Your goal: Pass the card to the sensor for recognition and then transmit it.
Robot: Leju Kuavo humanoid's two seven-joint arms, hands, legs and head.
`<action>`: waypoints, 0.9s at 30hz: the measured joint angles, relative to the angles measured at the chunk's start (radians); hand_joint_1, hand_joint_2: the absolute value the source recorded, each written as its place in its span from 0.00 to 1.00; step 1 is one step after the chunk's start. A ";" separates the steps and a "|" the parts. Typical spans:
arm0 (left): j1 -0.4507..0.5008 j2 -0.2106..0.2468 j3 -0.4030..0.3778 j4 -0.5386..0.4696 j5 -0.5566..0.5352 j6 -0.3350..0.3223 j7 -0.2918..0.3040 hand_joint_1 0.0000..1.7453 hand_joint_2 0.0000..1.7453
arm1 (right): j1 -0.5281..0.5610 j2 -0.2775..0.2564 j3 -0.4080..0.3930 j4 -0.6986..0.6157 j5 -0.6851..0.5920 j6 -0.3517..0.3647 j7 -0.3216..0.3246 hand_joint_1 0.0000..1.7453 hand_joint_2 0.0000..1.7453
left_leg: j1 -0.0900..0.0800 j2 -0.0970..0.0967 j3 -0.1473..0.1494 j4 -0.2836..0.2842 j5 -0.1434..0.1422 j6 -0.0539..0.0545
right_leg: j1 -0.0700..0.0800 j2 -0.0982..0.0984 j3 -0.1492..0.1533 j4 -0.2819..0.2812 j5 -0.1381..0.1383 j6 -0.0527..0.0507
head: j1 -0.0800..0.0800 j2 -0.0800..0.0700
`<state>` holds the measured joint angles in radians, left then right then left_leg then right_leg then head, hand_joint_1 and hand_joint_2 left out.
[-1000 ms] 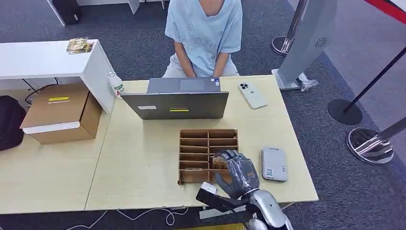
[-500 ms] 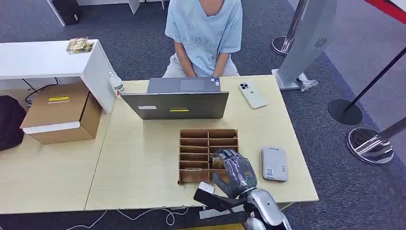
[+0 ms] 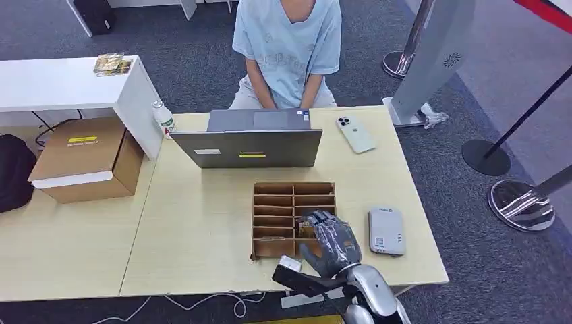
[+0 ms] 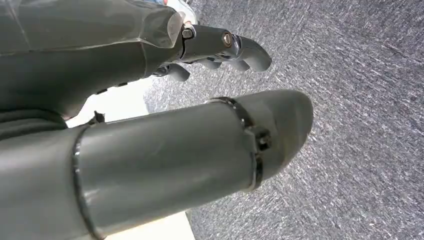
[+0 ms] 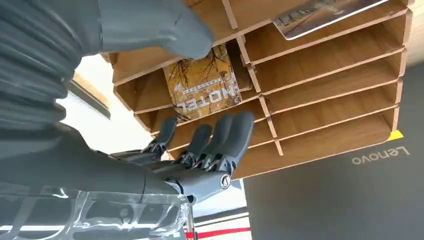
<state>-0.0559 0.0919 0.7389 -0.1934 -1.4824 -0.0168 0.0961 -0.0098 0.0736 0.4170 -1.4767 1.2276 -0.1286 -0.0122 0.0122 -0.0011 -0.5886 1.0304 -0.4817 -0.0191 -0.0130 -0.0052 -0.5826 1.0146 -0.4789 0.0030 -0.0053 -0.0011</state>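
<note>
I had the right hand (image 3: 332, 241) over the wooden rack (image 3: 293, 218), fingers (image 5: 220, 137) apart around the hotel card (image 5: 202, 82), ready to lift it for the sensor (image 3: 386, 231).

The right hand (image 3: 330, 241) covers part of the wooden organizer (image 3: 293, 206); whether it touches the card (image 5: 203, 82) is unclear.
</note>
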 joint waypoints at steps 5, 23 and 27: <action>0.000 0.000 0.000 0.000 0.000 0.000 0.000 0.00 0.00 | -0.004 0.000 0.001 0.002 0.001 0.000 0.002 0.50 1.00 | 0.000 0.000 0.000 0.000 0.000 0.000 | 0.000 0.000 0.000 0.000 0.000 0.000 | 0.000 0.000; 0.000 0.000 0.000 0.000 0.000 -0.002 0.003 0.00 0.00 | -0.018 0.000 0.002 0.003 0.001 0.000 0.003 0.70 1.00 | 0.000 0.000 0.000 0.000 0.000 0.000 | 0.000 0.000 0.000 0.000 0.000 0.000 | 0.000 0.000; 0.000 0.000 0.000 0.000 0.000 -0.002 0.003 0.00 0.00 | -0.019 0.001 0.002 0.003 0.002 0.000 0.003 0.72 1.00 | 0.000 0.000 0.000 0.000 0.000 0.000 | 0.000 0.000 0.000 0.000 0.000 0.000 | 0.000 0.000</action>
<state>-0.0559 0.0923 0.7389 -0.1934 -1.4824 -0.0183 0.0992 -0.0290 0.0748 0.4192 -1.4740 1.2291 -0.1282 -0.0092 0.0122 -0.0011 -0.5886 1.0304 -0.4817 -0.0191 -0.0130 -0.0052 -0.5826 1.0146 -0.4789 0.0030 -0.0053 -0.0011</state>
